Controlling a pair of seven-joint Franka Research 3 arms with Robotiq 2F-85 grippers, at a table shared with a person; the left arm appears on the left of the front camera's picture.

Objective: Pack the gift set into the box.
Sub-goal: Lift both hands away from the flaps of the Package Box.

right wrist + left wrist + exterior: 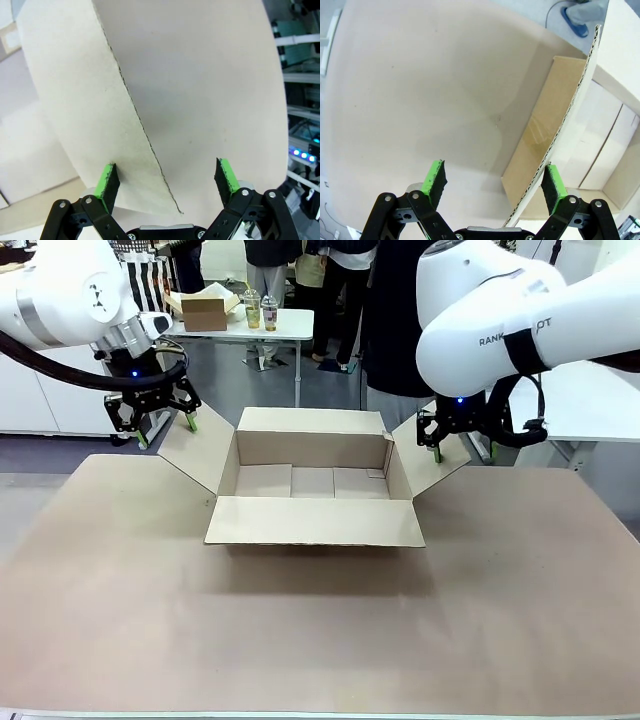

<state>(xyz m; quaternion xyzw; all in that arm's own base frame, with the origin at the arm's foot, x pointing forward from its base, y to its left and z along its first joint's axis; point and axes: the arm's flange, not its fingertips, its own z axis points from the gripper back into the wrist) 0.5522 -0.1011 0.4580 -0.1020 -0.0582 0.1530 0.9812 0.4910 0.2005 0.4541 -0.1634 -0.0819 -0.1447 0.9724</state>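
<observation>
Front view: the box (pixel 310 522) sits at the table's far edge, all four flaps splayed out, its cardboard floor showing. The left gripper (pixel 166 432) hangs over the far corner of the left flap (pixel 200 445), jaws apart. The right gripper (pixel 463 448) stands at the right flap (pixel 432 468), also apart, though cable loops partly mask it. The near inner wall is hidden behind the front flap.

Left wrist view: the left gripper (pixel 494 182) straddles the flap's (pixel 615 45) corrugated edge, which runs up just beside one pad (pixel 554 184) — touching or not, I cannot tell.

Right wrist view: the right gripper (pixel 167 182) is spread wide around its flap's (pixel 75 100) edge, with clear gaps on both sides.

The box looks light and stiff, but the flaps hinge and will likely spring back — pinch near an outer edge, not a crease. Both wrist views cut off most of the box.
</observation>
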